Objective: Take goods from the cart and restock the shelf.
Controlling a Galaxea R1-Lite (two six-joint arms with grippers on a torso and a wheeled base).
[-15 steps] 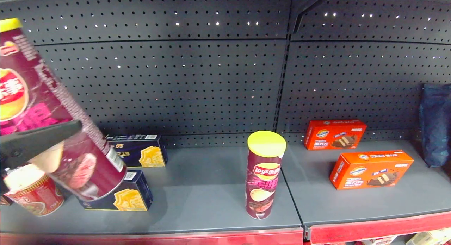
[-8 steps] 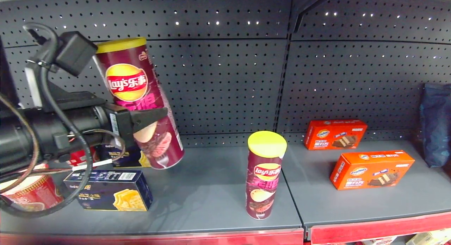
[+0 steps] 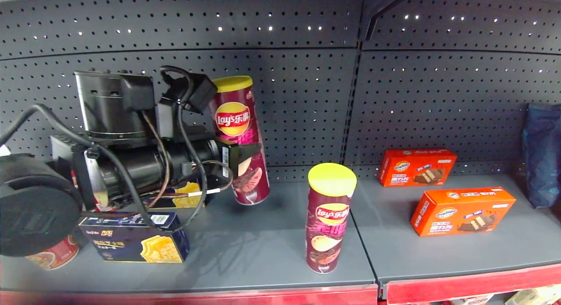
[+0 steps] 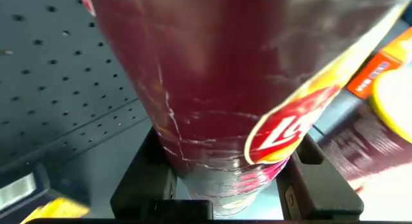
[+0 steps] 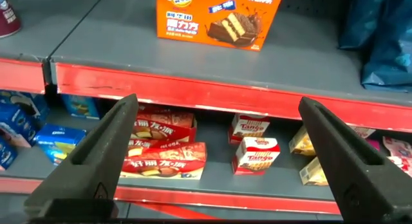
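Note:
A maroon chips can (image 3: 238, 134) with a yellow lid hangs almost upright just above the grey shelf (image 3: 245, 243), near the pegboard. My left gripper (image 3: 246, 159) is shut on its lower half. In the left wrist view the can (image 4: 238, 89) sits between the two black fingers (image 4: 138, 185). A second, identical chips can (image 3: 331, 217) stands on the shelf to the right and closer to the front edge. My right gripper (image 5: 222, 166) hangs open and empty in front of the shelf's red edge (image 5: 193, 89), below an orange box (image 5: 219, 18).
Two dark blue biscuit boxes (image 3: 136, 237) and a red noodle cup (image 3: 55, 254) lie on the shelf's left. Two orange boxes (image 3: 462, 211) and a blue bag (image 3: 541, 156) occupy the right section. Bare shelf lies between the cans. The lower shelf holds red boxes (image 5: 164, 156).
My left arm has carried the held can from the far left rightward and deeper over the shelf. The can has tipped from strongly tilted to nearly upright.

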